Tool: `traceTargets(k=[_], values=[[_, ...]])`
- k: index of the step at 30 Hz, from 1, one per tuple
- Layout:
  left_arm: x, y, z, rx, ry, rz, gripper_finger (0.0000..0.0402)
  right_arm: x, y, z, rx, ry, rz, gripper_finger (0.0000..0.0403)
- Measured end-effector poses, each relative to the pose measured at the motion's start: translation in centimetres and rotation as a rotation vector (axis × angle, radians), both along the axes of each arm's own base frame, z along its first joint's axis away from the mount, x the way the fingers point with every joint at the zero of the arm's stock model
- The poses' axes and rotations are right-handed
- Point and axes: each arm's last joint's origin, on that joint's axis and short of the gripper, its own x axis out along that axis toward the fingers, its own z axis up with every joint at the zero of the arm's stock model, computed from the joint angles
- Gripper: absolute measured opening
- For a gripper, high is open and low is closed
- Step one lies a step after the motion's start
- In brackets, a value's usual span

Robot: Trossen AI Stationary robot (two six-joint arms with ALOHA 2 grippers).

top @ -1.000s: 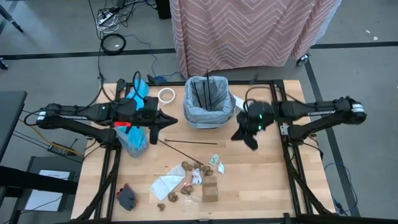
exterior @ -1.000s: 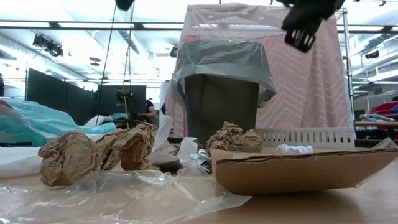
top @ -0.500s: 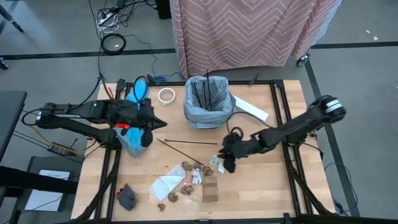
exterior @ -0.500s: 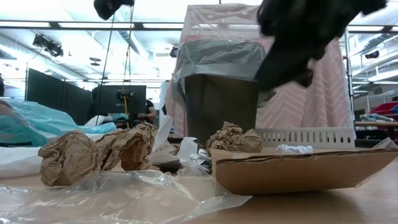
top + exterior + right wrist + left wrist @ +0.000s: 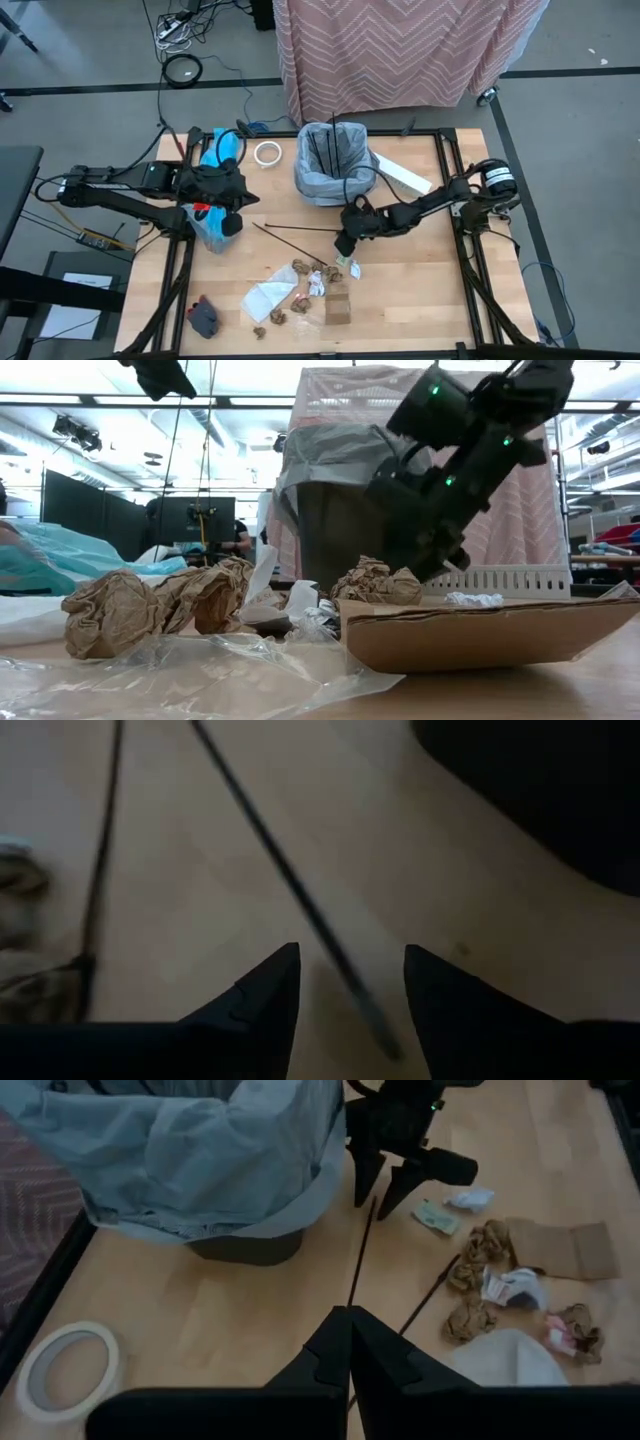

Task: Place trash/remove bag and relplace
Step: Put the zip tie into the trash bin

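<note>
The right gripper (image 5: pixel 345 243) is down low over the middle of the worktop (image 5: pixel 420 300) now. A second ago it was hanging off by the right edge, beside the bin (image 5: pixel 334 165); half a second ago it was partway across. Its fingers (image 5: pixel 262 995) stand apart, wider than they were a moment back, with nothing between them but bare wood and a thin dark stick (image 5: pixel 290 880) running up between the tips. From the left wrist camera you can see those two fingers pointing down right at the end of a long stick (image 5: pixel 361 1250), just in front of the bin.

The bin sits near the far edge, centre, lined with the light grey bag (image 5: pixel 325 180), a few dark sticks (image 5: pixel 335 150) already standing in it. The rest of the trash lies toward the near edge: crumpled brown paper wads (image 5: pixel 305 268), a cardboard scrap (image 5: pixel 338 305), white wrapper bits (image 5: pixel 349 262), and a sheet of white paper (image 5: pixel 268 298).

The left gripper (image 5: pixel 232 199) has drawn back a touch toward the left edge, its fingers (image 5: pixel 345 1355) pressed together, empty, hovering above the turquoise-blue bag (image 5: pixel 212 225). The white tape ring (image 5: pixel 267 153) lies left of the bin, the long white box (image 5: pixel 405 175) to its right, both where they were.
</note>
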Motion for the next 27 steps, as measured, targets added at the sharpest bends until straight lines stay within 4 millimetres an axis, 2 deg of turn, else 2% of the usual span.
traceTargets(k=[4,8,16,21,27], values=[[0.0,0.0,0.0,0.010,0.003,-0.005,0.0015,0.1,-0.9,-0.5,0.020,0.021,-0.006,0.0167],[-0.2,0.0,-0.2,0.023,0.031,-0.014,0.0015,0.1,-0.7,-0.9,0.012,0.051,0.033,0.0152],[-0.3,0.1,-0.3,0.041,0.051,0.007,0.0015,-0.6,1.1,-1.2,-0.009,0.111,0.073,0.0096],[-0.3,0.1,-0.3,0.039,0.050,0.008,0.0015,-1.0,1.2,-1.4,0.050,0.154,0.041,0.0012],[-0.3,0.1,-0.3,0.031,0.048,0.016,0.0015,-1.5,2.1,-0.5,0.125,0.118,-0.019,0.0001]])
